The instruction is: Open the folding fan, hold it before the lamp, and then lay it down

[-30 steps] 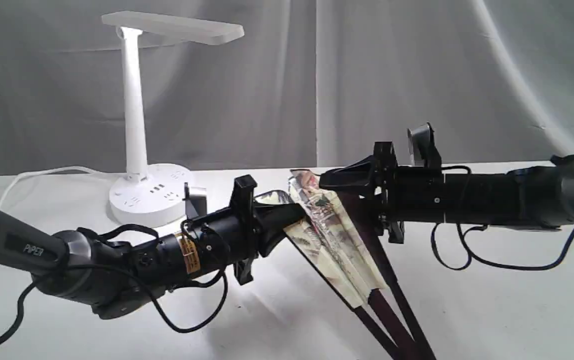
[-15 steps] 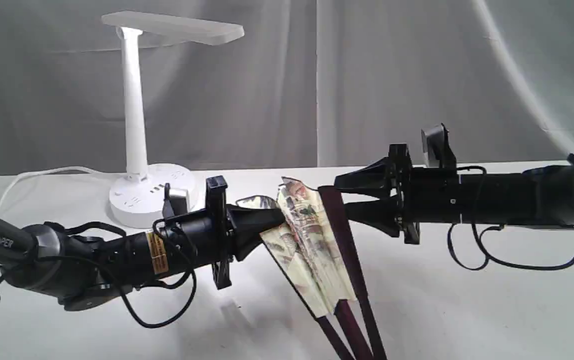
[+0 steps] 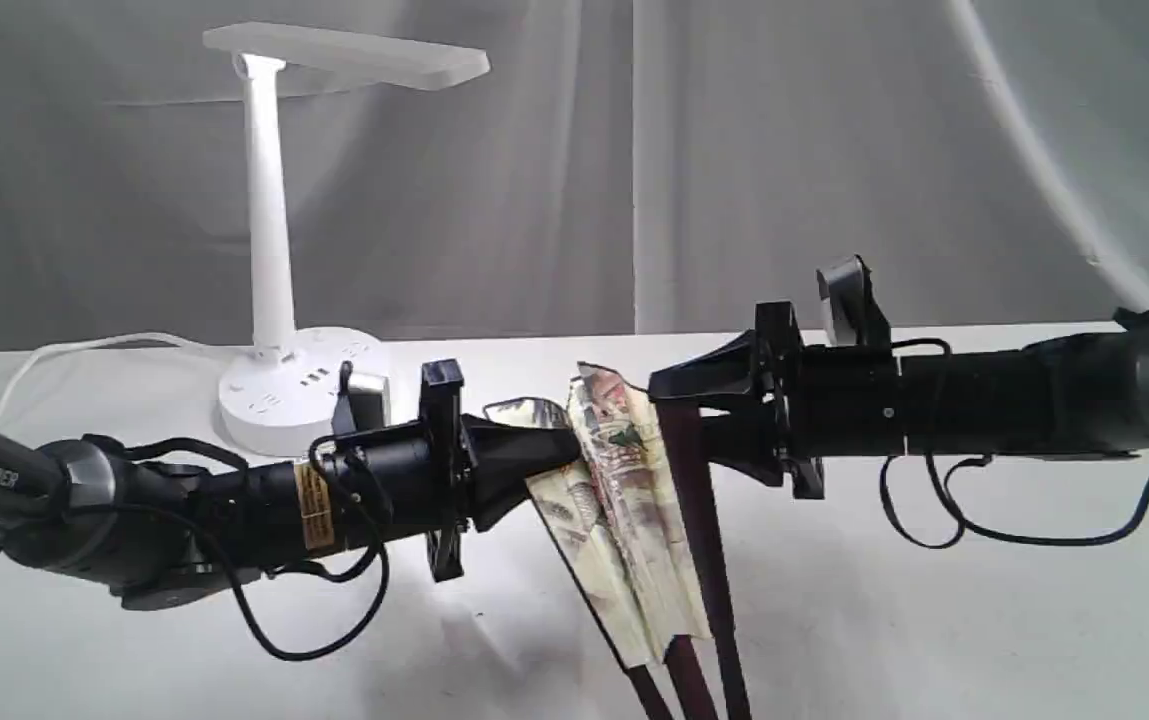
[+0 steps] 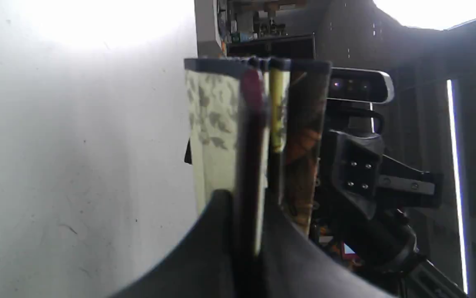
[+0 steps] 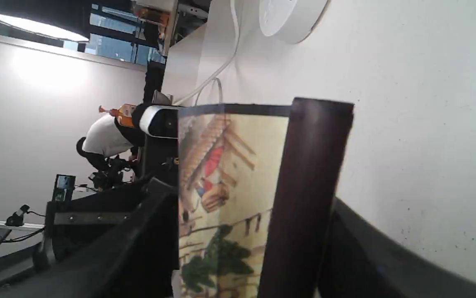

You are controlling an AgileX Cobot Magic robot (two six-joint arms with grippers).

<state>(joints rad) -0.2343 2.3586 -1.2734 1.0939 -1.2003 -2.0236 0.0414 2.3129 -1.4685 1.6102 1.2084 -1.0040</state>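
Observation:
The folding fan hangs partly spread above the table between both grippers, its cream painted pleats bunched and its maroon ribs pointing down out of frame. My left gripper is shut on the fan's left guard and pleats; its dark fingers clamp them. My right gripper is half open around the maroon right guard, next to a painted pleat. The white lamp stands at the back left, well behind my left arm, its flat head overhead.
The lamp's round socketed base and white cord lie on the white table. Grey curtain hangs behind. Loose black cables dangle under both arms. The lamp base also shows in the right wrist view.
The right gripper has shifted slightly down. The fan has swung more upright over the last second. Left arm drew back leftward earlier.

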